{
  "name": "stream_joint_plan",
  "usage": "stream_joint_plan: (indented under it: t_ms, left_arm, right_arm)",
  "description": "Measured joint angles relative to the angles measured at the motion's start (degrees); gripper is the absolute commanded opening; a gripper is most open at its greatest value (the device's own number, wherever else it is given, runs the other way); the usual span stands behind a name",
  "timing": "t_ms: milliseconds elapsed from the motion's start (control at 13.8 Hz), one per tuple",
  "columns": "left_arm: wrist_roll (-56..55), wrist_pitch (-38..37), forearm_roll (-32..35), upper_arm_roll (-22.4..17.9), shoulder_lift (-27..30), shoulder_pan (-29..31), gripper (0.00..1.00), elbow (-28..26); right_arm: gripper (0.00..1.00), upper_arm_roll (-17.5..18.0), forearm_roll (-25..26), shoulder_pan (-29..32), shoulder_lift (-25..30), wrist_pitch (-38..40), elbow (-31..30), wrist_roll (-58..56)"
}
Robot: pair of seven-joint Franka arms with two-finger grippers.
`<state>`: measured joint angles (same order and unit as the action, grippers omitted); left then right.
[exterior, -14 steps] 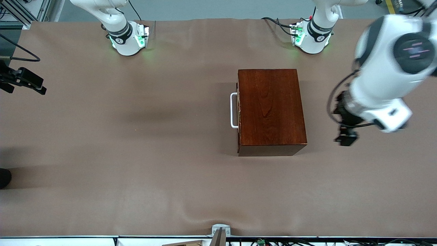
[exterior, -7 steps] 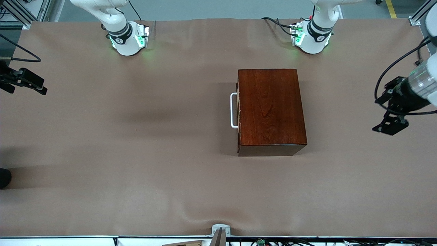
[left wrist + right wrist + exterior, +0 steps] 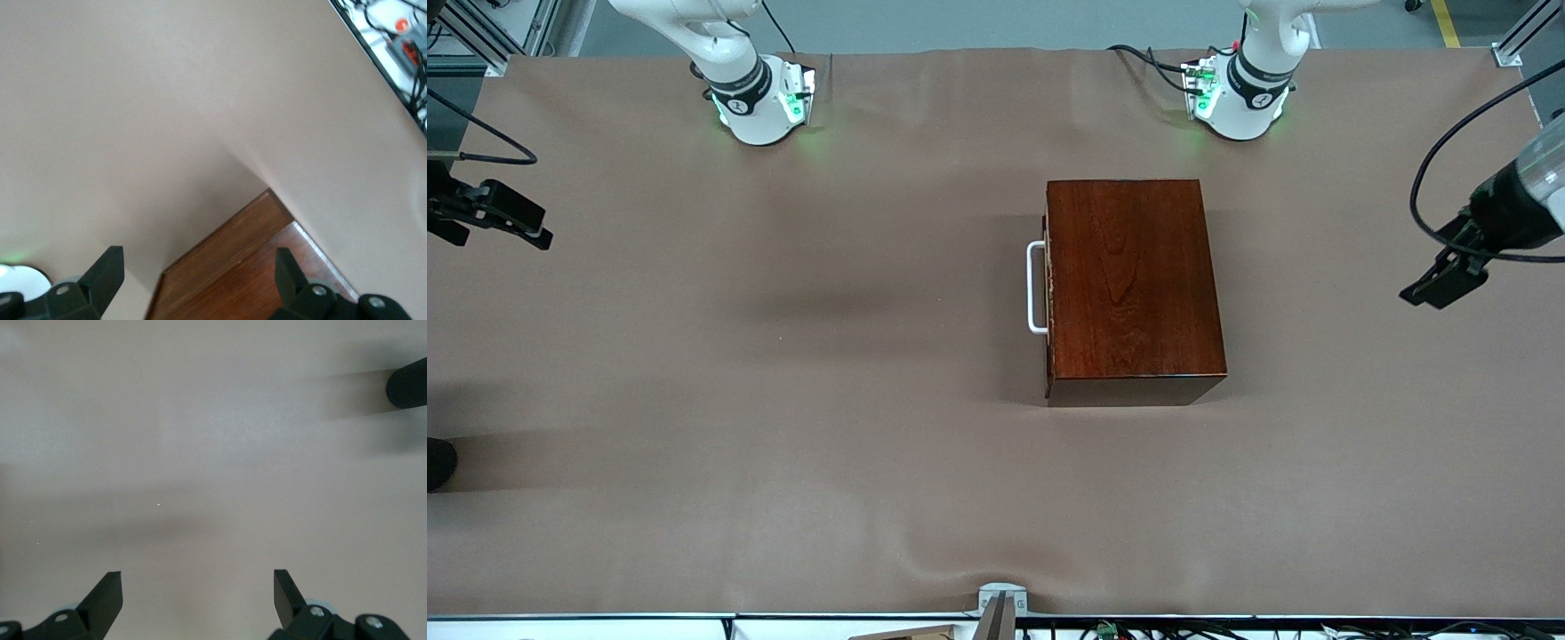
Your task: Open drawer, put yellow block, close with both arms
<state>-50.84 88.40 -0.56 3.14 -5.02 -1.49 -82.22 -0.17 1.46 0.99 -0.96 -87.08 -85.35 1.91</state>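
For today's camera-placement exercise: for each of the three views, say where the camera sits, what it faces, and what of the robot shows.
Front view: high across the table, facing both bases; wooden box, left gripper, right gripper.
Left wrist view: above the box's corner; open fingers.
Right wrist view: faces bare tablecloth; open fingers.
Shared: front and left wrist views show the box.

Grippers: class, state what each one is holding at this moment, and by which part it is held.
Nothing is held. The left gripper is open over the table near the wooden box; the right gripper is open over bare table.
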Motion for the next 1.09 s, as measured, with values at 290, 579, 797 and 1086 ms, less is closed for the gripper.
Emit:
stream_joint_plan:
  t_ms: [290, 579, 797, 1086]
  left_arm:
    - [15.90, -0.47, -0.69, -1.52, 4.83, -0.20, 1.00, -5.11]
    - [29.57, -2.00, -0.69, -1.41, 7.96, -0.51, 1.00, -8.36]
    - [42.37, -2.65, -0.69, -1.34, 8.44, -0.50, 1.00, -8.60]
    - [48.94, -3.19, 3.33, 0.28, 7.98, -1.88, 1.00, -7.67]
  right_arm:
    - [1.00, -0.12, 0.00, 0.00, 0.00, -0.33, -0.01, -0.04]
    - [1.00, -0.23, 0.00, 0.05, 0.00, -1.02, -0.45, -0.95]
    - [1.00, -0.30, 0.00, 0.49, 0.00, -1.06, -0.82, -1.66]
    - [1.00, -0.28, -0.01, 0.70, 0.01, -1.06, -0.91, -1.97]
